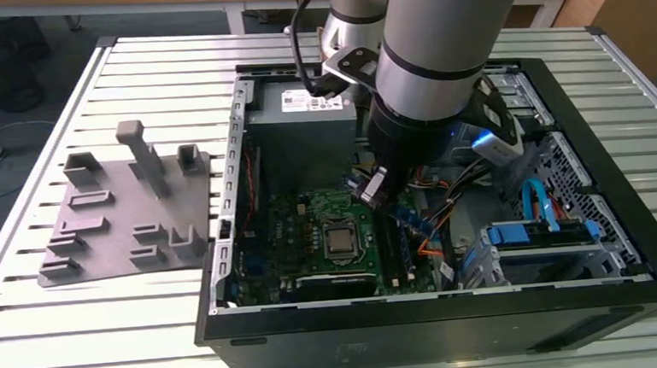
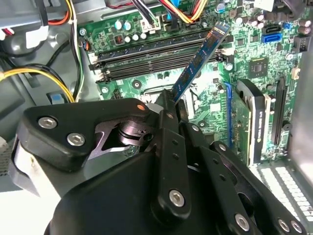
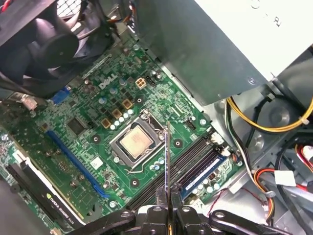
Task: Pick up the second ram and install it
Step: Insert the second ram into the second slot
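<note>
Here the gripper (image 2: 170, 104) clamps the second ram (image 2: 198, 60) above the motherboard (image 3: 90, 147) inside the open computer case (image 1: 428, 315)

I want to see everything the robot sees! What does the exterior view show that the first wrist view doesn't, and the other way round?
Exterior view: the grey plastic fixture with upright posts, the slatted silver metal table and the big grey robot arm.
First wrist view: the round black fan and, close up, the hand shut on the long thin memory board, seen edge-on.
Both: the green motherboard with its square silver processor socket.
</note>
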You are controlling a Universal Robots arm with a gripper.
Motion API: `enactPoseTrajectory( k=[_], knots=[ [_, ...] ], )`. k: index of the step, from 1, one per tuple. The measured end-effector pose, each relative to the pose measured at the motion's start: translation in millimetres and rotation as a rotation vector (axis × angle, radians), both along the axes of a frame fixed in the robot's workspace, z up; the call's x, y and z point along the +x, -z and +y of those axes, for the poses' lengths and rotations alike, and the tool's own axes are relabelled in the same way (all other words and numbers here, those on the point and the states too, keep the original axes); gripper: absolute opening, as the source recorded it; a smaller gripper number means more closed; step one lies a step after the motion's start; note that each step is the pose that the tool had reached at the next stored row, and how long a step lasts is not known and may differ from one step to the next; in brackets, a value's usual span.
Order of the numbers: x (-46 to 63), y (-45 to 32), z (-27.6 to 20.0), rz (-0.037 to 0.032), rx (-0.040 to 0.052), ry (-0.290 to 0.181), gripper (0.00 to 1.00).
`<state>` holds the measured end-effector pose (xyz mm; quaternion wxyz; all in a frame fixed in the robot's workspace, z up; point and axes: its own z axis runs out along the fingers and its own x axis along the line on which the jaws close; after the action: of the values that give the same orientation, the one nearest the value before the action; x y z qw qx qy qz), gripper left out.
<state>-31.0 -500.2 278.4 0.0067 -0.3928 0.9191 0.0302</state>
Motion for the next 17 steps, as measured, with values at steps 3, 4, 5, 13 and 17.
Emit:
enactPoseTrajectory(
  k=[3,4,5,13,17],
  knots=[
    [0.0,0.1,0.0,-0.0001,-0.0002,0.026,0.14],
    [0.0,0.1,0.0,0.0,-0.0002,0.034,0.14],
    [0.0,0.1,0.0,0.0,-0.0004,0.042,0.14],
    [0.0,0.2,0.0,0.0,-0.0007,0.108,0.14],
    [0.0,0.2,0.0,0.0,-0.0012,0.141,0.14]
  ],
)
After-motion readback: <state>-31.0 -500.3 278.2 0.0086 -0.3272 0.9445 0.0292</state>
